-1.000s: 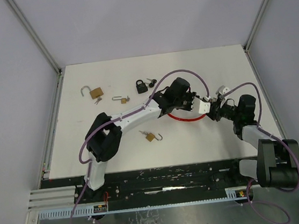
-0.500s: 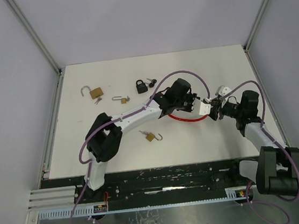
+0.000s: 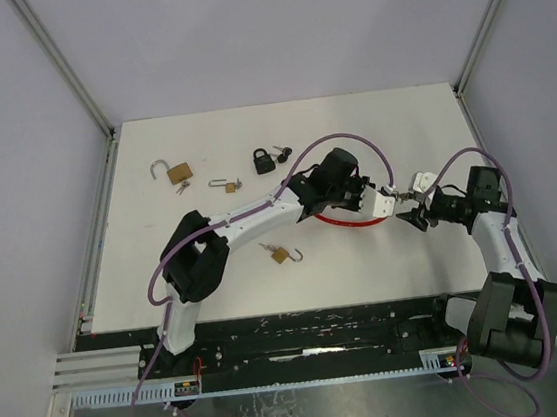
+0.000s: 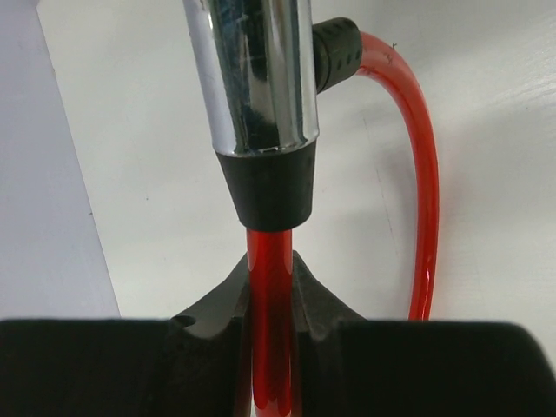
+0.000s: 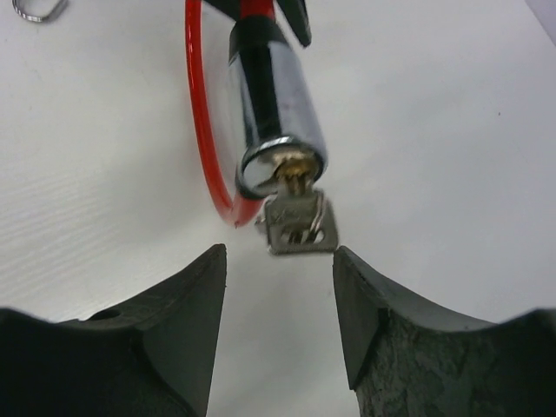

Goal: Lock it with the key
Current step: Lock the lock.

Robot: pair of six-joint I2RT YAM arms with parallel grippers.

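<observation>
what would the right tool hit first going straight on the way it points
Probably the small silver key in the chrome cylinder of the red cable lock, just ahead of the open right tool; depth unclear.

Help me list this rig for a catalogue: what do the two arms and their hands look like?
Both the left arm and the right arm have white links joined by bulky black joint housings, and a looping purple cable trails along each. The left hand and right hand end in matte black, wedge-shaped fingers.
</observation>
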